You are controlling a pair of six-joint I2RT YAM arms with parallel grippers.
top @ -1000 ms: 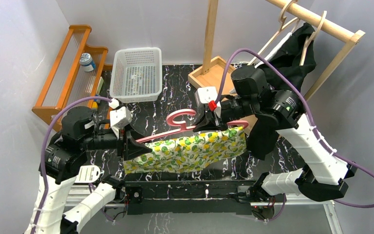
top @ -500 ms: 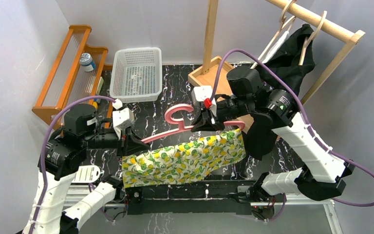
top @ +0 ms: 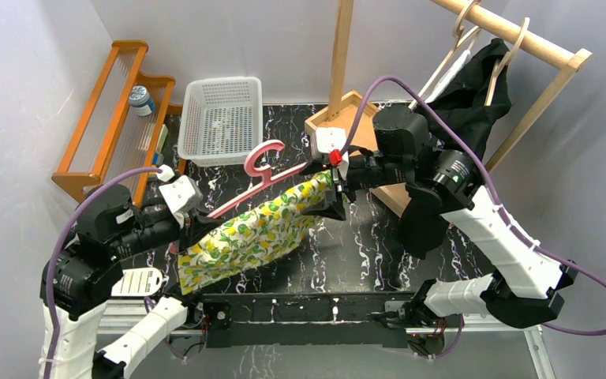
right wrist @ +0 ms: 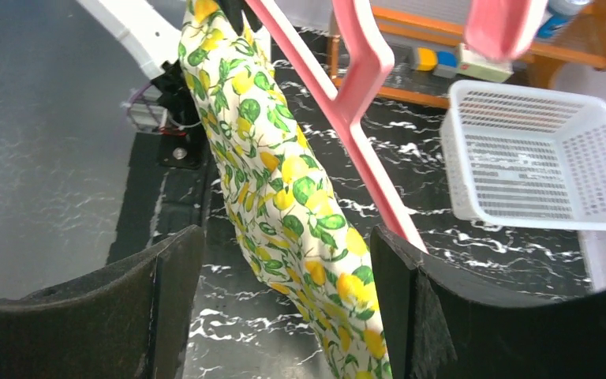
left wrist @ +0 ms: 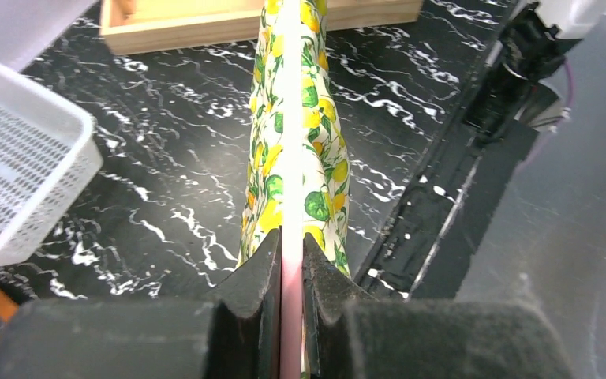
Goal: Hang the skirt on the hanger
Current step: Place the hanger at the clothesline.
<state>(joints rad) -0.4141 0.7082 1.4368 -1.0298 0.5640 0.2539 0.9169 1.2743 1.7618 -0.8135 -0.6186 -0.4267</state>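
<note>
Here the left tool (left wrist: 290,245) is pinched shut on the low end of the pink hanger (top: 246,188); in the left wrist view the pink bar sits tight between its two dark fingers (left wrist: 256,272). The skirt (top: 248,233), white with lemons and green leaves, hangs along that bar and is lifted off the black marbled bench (top: 371,245). Its lower corner droops just beside the left tool. Hanger and skirt slant together, from the left tool up toward the right tool (top: 333,193).

The right tool stands wide. In the right wrist view its pads (right wrist: 166,276) sit well apart, with the skirt running down between them and the hanger's arm passing close to the right-hand pad. I cannot tell whether either pad touches the cloth.

The hanger's hook rises near the front rim of the white basket (top: 221,122) at the back of the bench. A black garment (top: 473,87) hangs from a wooden rail at the back right.
</note>
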